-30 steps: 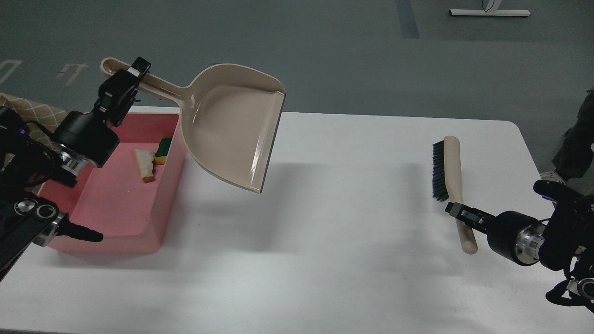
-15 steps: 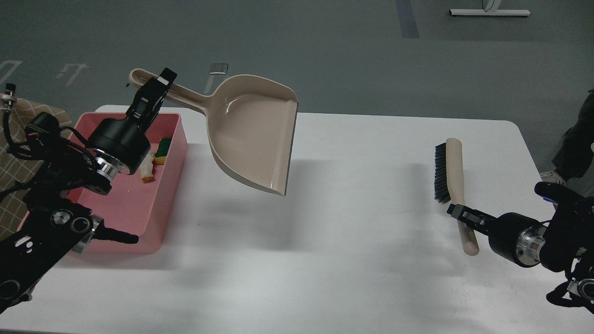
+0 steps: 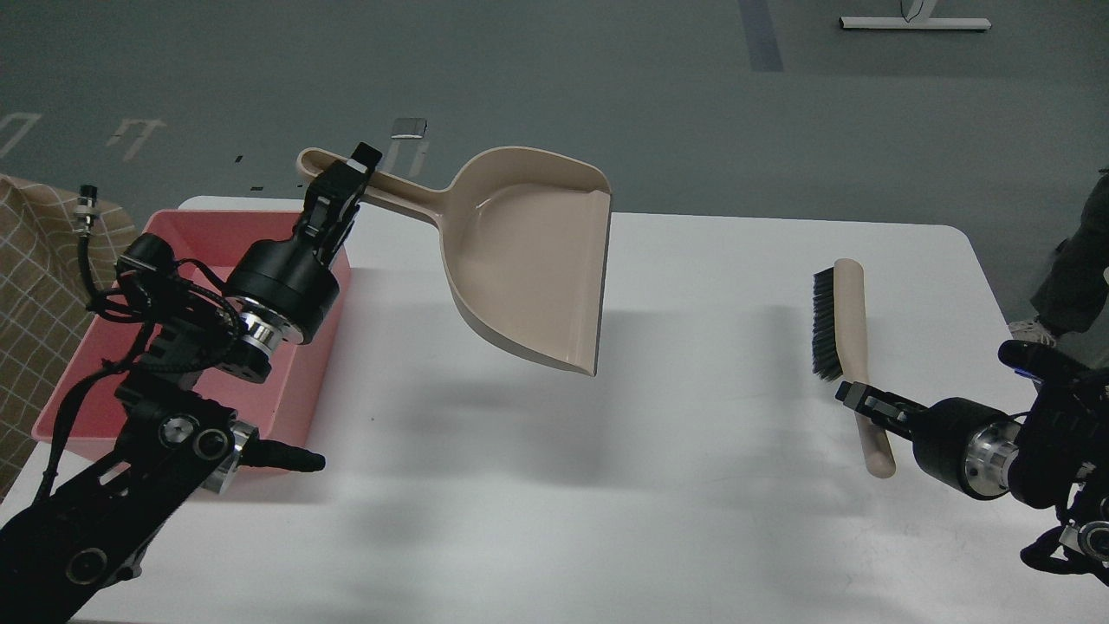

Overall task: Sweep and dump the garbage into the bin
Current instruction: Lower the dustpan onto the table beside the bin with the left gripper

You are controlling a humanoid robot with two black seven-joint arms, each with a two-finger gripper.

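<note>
My left gripper is shut on the handle of the beige dustpan and holds it in the air over the table, right of the pink bin. The pan looks empty, its mouth facing right and down. The bin stands at the table's left end. My left arm covers its far part, so the yellow chunk and the bread slice are hidden. My right gripper is shut on the handle of a beige brush with black bristles, held low over the table at the right.
The white table spans the view, its rounded right corner near the brush. A checked beige cloth lies left of the bin. Grey floor lies beyond the table's far edge.
My left arm has carried the dustpan to the right, away from the bin, and now covers the scraps that showed in the bin. The right gripper and brush have barely moved.
</note>
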